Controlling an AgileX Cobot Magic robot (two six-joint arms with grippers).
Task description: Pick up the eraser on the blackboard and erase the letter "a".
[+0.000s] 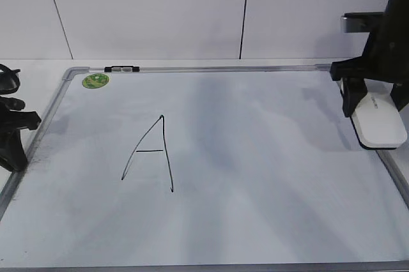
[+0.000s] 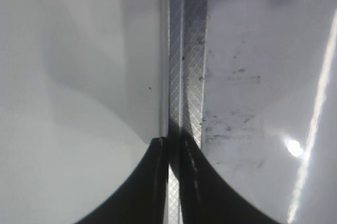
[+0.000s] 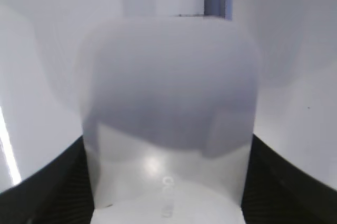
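Observation:
The blackboard (image 1: pixel 255 157) is a white dry-erase board with a grey frame. A tall black capital "A" (image 1: pixel 150 154) is drawn on its left half; no small lowercase letter "a" shows in any view. The white eraser (image 1: pixel 380 122) is held in the air over the board's right edge. My right gripper (image 1: pixel 374 109) straddles its far end, with a finger pressed against each long side. In the right wrist view the eraser (image 3: pixel 168 103) fills the gap between the jaws (image 3: pixel 168 182). My left gripper (image 1: pixel 13 151) is shut and empty over the board's left frame (image 2: pixel 187 50).
A green round sticker (image 1: pixel 96 80) sits at the board's far left corner, with a small black clip (image 1: pixel 121 68) on the top frame beside it. Grey marker smudges mark the board near the left frame (image 2: pixel 231 103). A white wall stands behind the table.

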